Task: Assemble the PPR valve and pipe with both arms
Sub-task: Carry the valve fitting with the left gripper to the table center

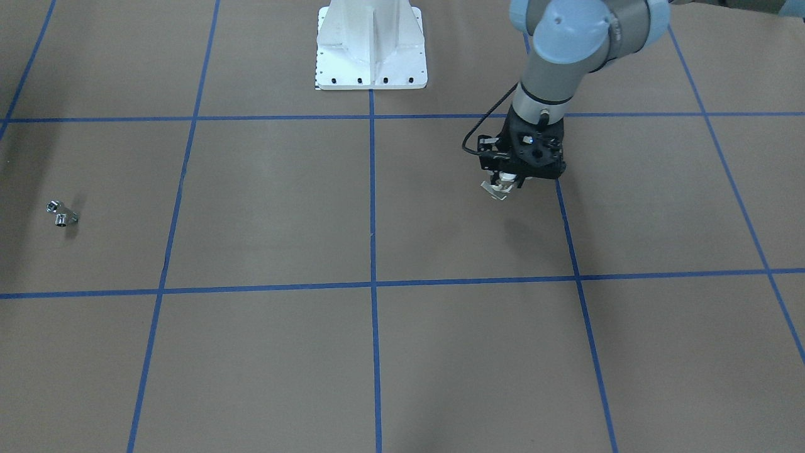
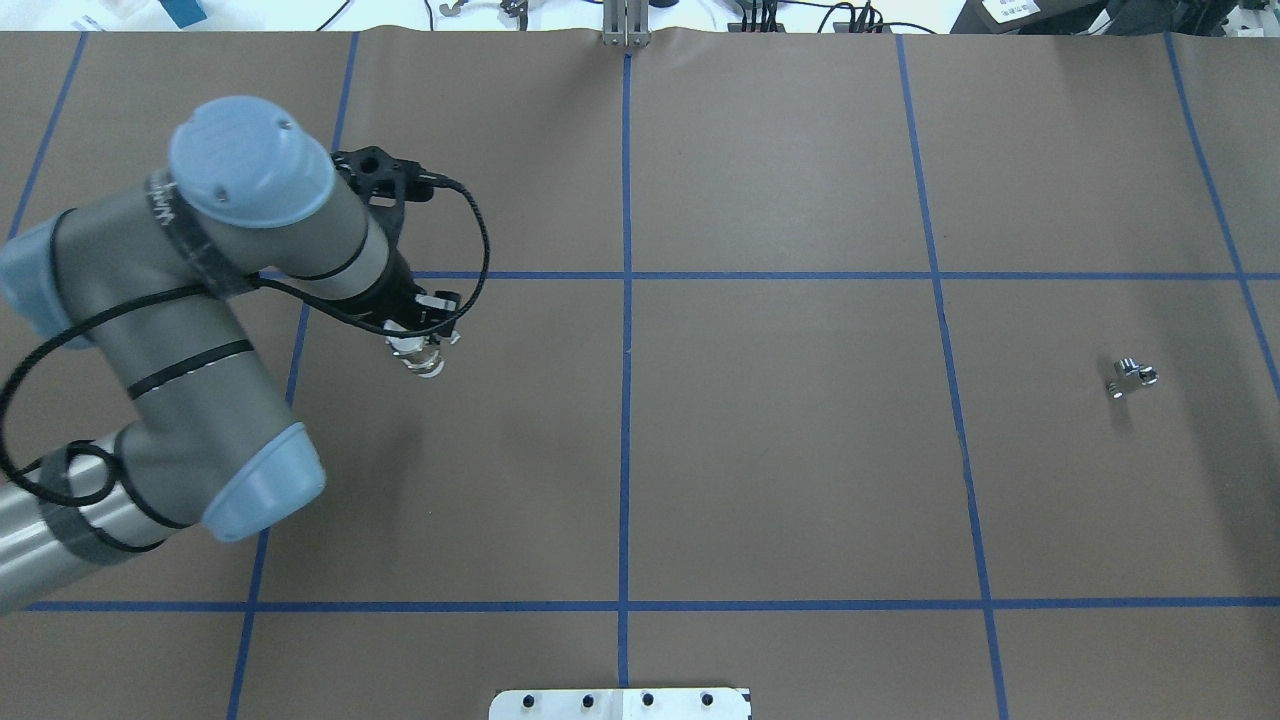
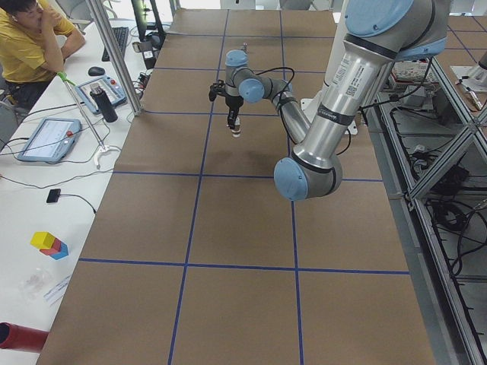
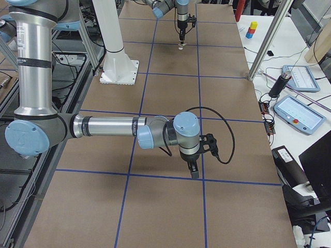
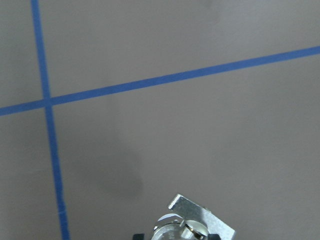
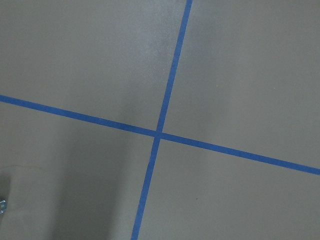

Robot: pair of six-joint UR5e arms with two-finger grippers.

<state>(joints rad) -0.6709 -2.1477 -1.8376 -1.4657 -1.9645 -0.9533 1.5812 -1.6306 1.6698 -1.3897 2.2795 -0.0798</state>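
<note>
My left gripper [image 2: 424, 352] is shut on the PPR valve [image 1: 501, 187], a stubby white piece with a metallic band, and holds it above the table in the left half. The valve's flat handle and metal end show at the bottom of the left wrist view [image 5: 201, 226]. The pipe [image 2: 1131, 376], a small shiny silver elbow, lies alone on the table at the far right, and it also shows in the front view [image 1: 61, 214]. My right gripper [image 4: 194, 172] shows only in the exterior right view, raised above the table. I cannot tell whether it is open or shut.
The white pedestal base [image 1: 371, 47] stands at the robot's edge of the table. Blue tape lines [image 2: 626, 300] grid the brown surface. An operator [image 3: 30, 38] sits at a side bench with tablets. A metal post [image 4: 269, 41] stands beside the table.
</note>
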